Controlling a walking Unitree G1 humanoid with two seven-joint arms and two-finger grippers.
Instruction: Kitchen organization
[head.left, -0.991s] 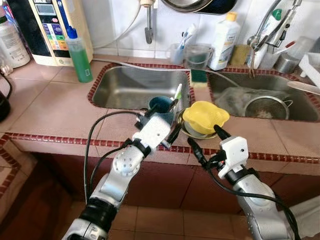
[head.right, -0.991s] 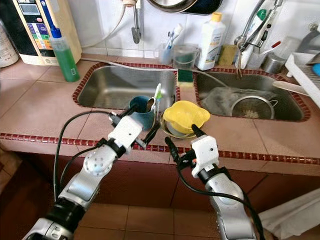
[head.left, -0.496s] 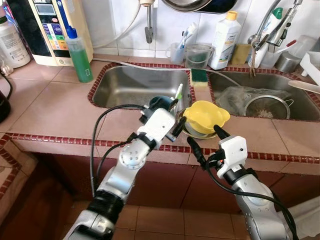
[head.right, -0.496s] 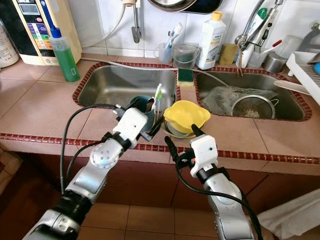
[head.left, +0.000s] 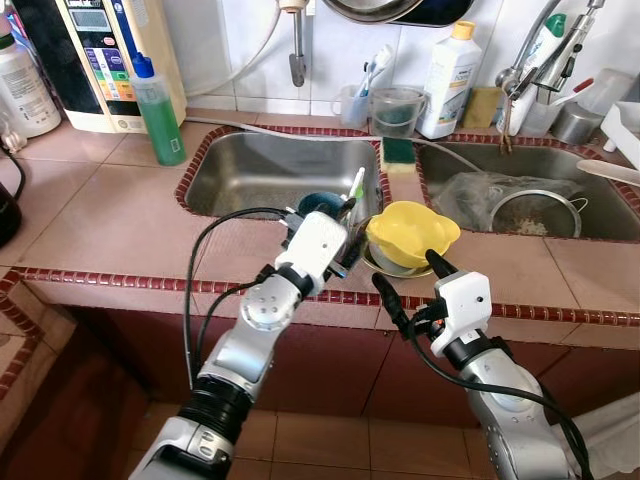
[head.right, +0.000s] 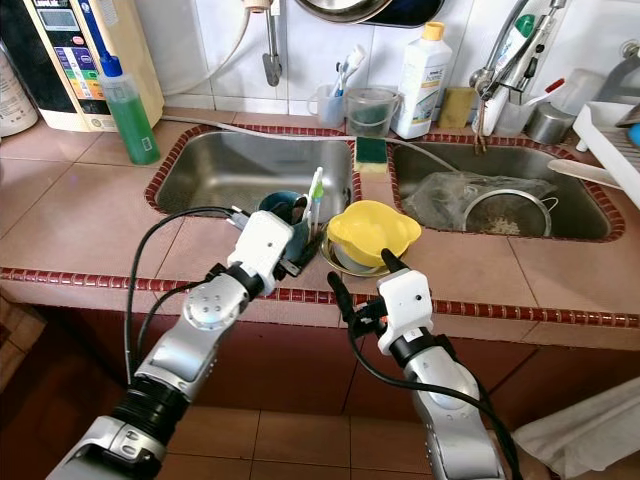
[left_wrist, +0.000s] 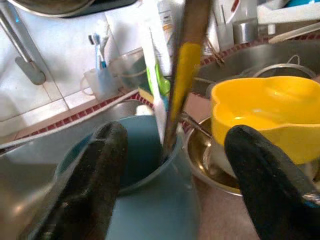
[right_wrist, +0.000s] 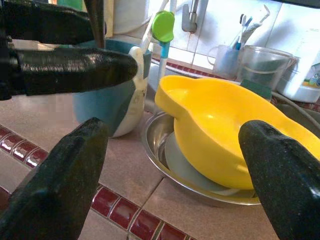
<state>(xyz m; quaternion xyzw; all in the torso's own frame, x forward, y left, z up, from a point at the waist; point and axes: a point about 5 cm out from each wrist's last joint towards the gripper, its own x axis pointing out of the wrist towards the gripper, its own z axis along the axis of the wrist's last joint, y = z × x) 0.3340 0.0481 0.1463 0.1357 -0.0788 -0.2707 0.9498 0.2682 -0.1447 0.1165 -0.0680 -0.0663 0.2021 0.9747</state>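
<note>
Kitchen counter at the sink edge, centre of the frame. One blue mug (head.right: 283, 222) stands on the tiled ledge beside one yellow bowl (head.right: 372, 233), which sits tilted in one steel dish (right_wrist: 165, 155). The mug holds what look like three upright utensils, among them a green-and-white brush (head.right: 315, 195). The left gripper (left_wrist: 165, 150) has its fingers spread apart on either side of the mug, not yet closed on it. The right gripper (right_wrist: 172, 150), lower centre, is likewise open, aimed at the bowl and short of it. The step in hand appears to be the reach for the mug; the next move likely calls for closing on its wall without tipping the utensils. Two sink basins lie behind.
</note>
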